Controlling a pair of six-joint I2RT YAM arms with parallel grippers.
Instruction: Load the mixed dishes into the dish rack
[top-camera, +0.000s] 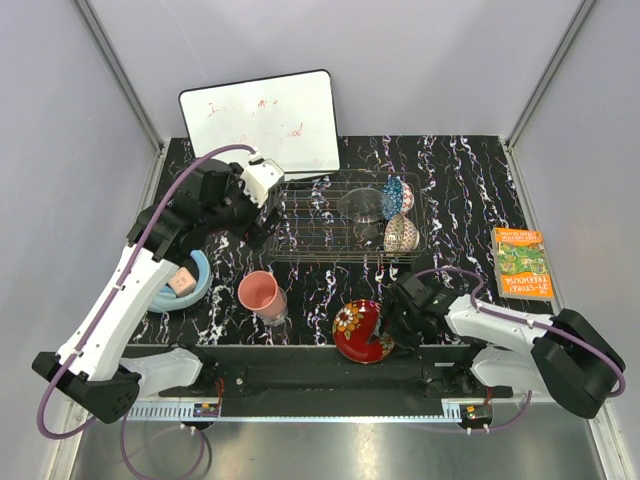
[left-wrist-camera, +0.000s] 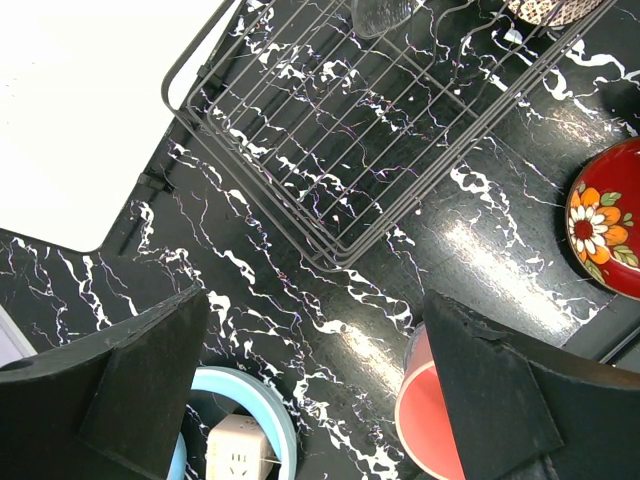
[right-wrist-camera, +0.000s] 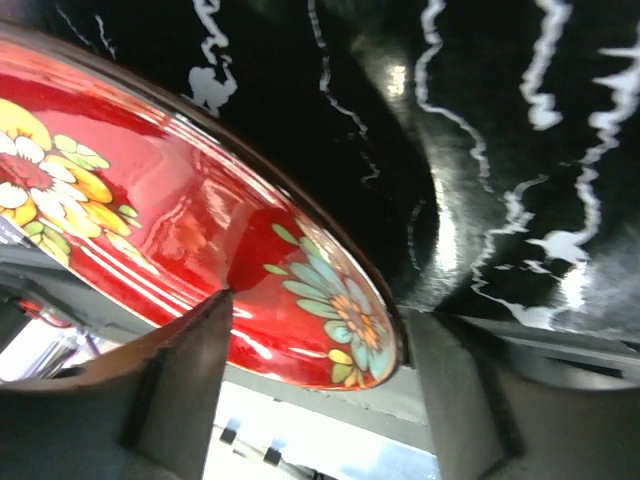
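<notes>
The dark wire dish rack stands mid-table and also shows in the left wrist view. It holds the blue patterned bowl, the cream-gold patterned bowl and the clear glass bowl. The pink plastic cup stands upright in front of the rack's left end. My left gripper hovers open and empty above the table between rack and cup. My right gripper is open around the rim of the red floral plate, tilted at the table's front edge. I cannot make out the stemmed glass.
A plain light-blue bowl holding a white power adapter sits at the left. A white whiteboard leans behind the rack. A green and orange book lies at the right. Grey walls close in three sides.
</notes>
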